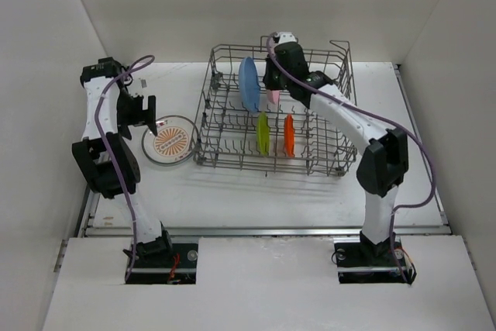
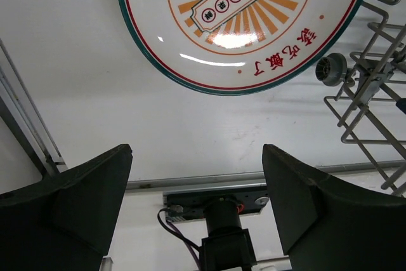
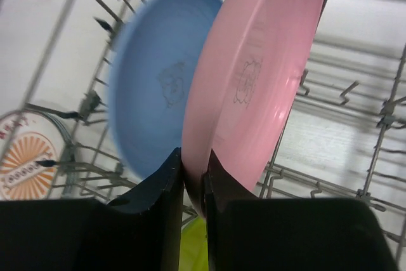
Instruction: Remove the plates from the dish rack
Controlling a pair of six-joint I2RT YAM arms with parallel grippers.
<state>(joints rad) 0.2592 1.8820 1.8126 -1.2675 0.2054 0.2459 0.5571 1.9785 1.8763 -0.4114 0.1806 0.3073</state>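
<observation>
The right gripper (image 3: 193, 176) pinches the pink plate (image 3: 254, 80) by its rim, at the far side of the rack (image 1: 263, 167), with the blue plate (image 3: 152, 87) just beside it. A tilted lift could knock the blue plate or snag tines, and the thin rim grip may slip. The green plate (image 1: 263, 134) and orange plate (image 1: 289, 136) stand nearer. The left gripper (image 2: 196, 176), fingers spread and empty, hangs over the sunburst plate (image 2: 241, 36) lying flat just left of the rack.

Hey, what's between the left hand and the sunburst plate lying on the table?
Nothing. In the left wrist view, only bare white table separates the open left hand from the sunburst plate.
</observation>
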